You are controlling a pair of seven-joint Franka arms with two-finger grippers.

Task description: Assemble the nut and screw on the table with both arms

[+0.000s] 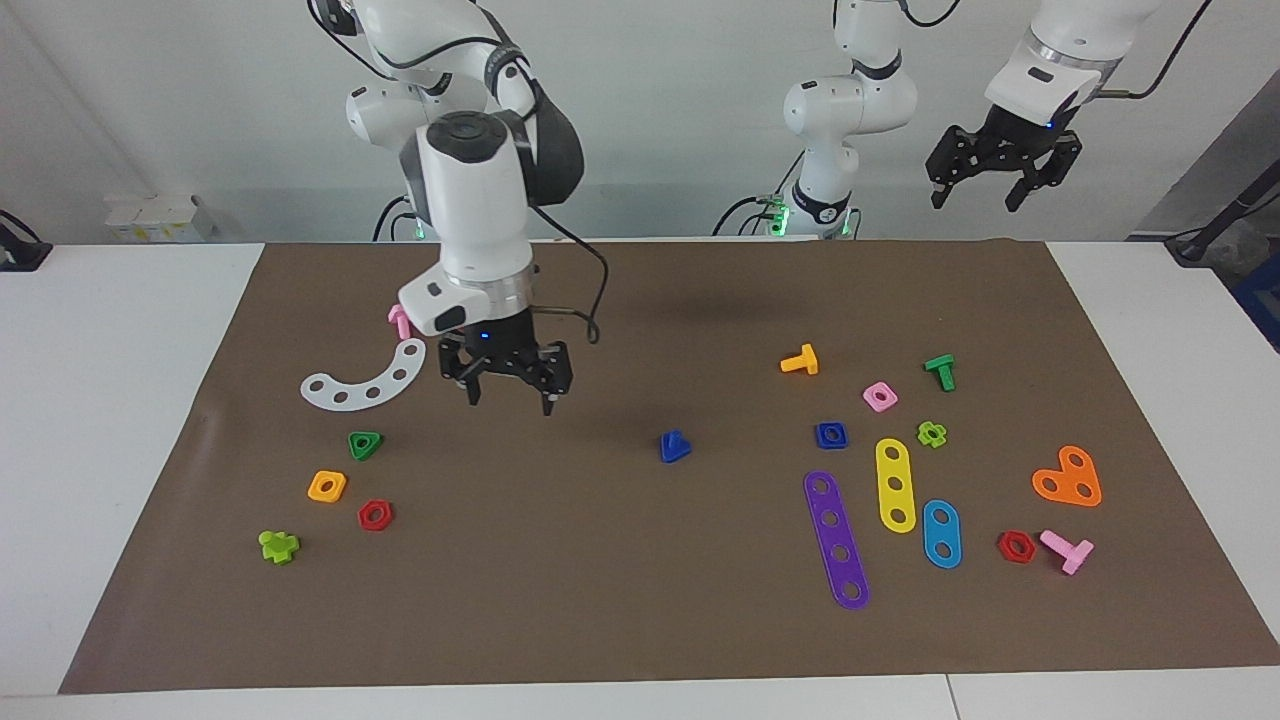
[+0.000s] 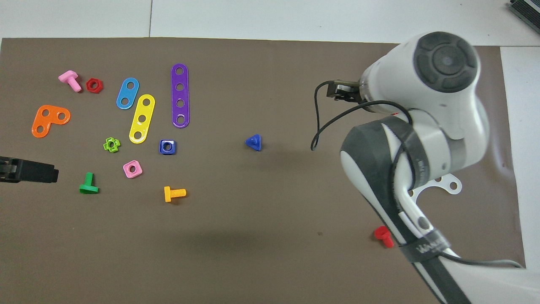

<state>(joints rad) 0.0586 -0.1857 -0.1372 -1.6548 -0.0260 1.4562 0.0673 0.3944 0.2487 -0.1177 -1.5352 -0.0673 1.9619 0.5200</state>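
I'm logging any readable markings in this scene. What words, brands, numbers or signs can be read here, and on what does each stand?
No text reads whole.
White lettering on the dark strap around the right arm: present, too blurred to read.
More lettering along the dark band higher on that arm: unreadable.
Toy parts, mat and table: no print visible.

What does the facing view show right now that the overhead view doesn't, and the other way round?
Both views show the right gripper, open and empty, up over the mat near the white curved strip, and the left gripper, open, waiting high over its own end. Only the facing view shows the green triangular nut. Only the overhead view shows the red bolt. Both show the screw lying alone mid-mat and the nut beside the purple strip.
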